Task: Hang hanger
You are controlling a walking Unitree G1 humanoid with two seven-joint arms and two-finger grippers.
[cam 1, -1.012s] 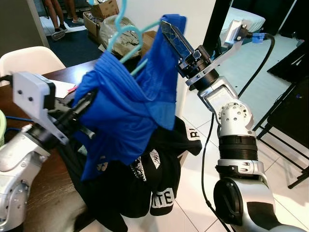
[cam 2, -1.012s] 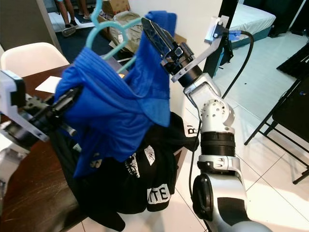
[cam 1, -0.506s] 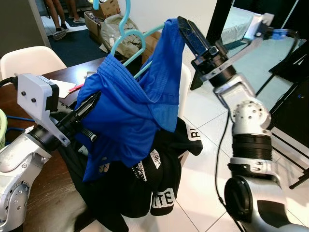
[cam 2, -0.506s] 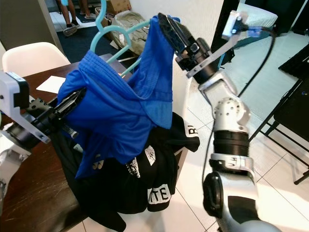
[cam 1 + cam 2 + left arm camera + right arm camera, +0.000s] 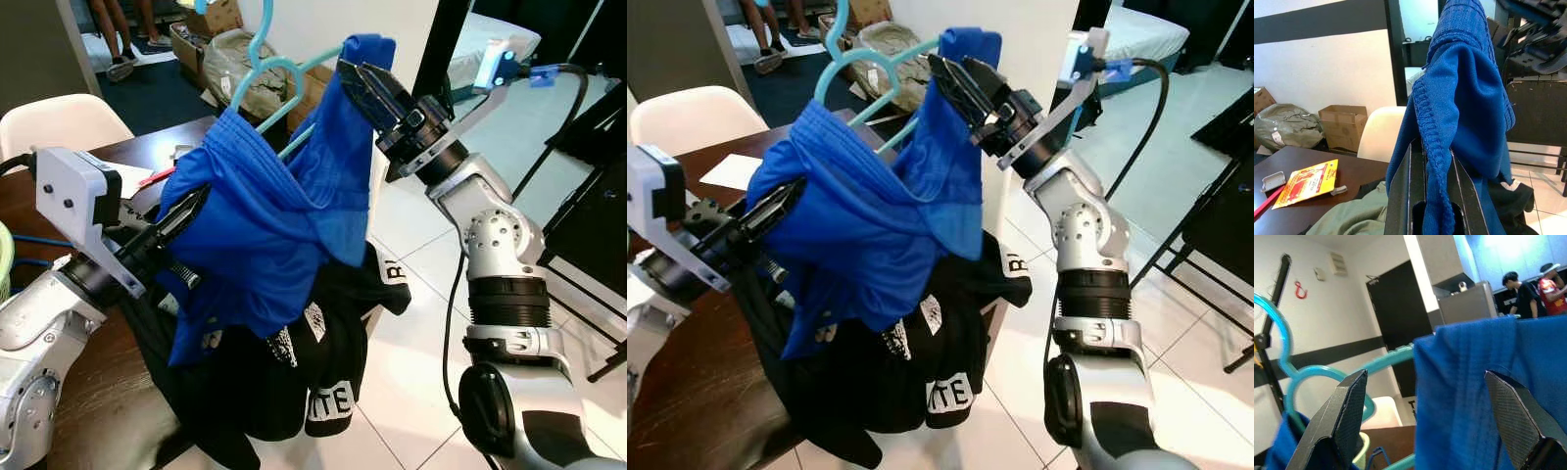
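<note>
A blue garment (image 5: 265,225) hangs bunched over a teal plastic hanger (image 5: 265,73), whose hook sticks up at the top. My left gripper (image 5: 191,206) is shut on a lower fold of the garment (image 5: 1469,98), with the knit hem pinched between its fingers (image 5: 1400,196). My right gripper (image 5: 362,83) is up at the garment's top corner, beside the hanger's arm. Its fingers (image 5: 1344,416) stand wide apart, open, with blue cloth (image 5: 1459,396) lying between them and the hanger (image 5: 1317,374) just beyond.
Black clothes (image 5: 313,382) hang off the edge of the dark wooden table (image 5: 88,392). A white chair (image 5: 59,122) stands behind it, and a yellow packet (image 5: 1305,181) lies on top. Cardboard boxes and people's legs (image 5: 113,29) are at the far left, a black rack (image 5: 588,245) at the right.
My right arm swung up and right, then came back left and a little lower. The garment's top corner still sits about as high over the hanger arm. The left gripper has kept its hold.
</note>
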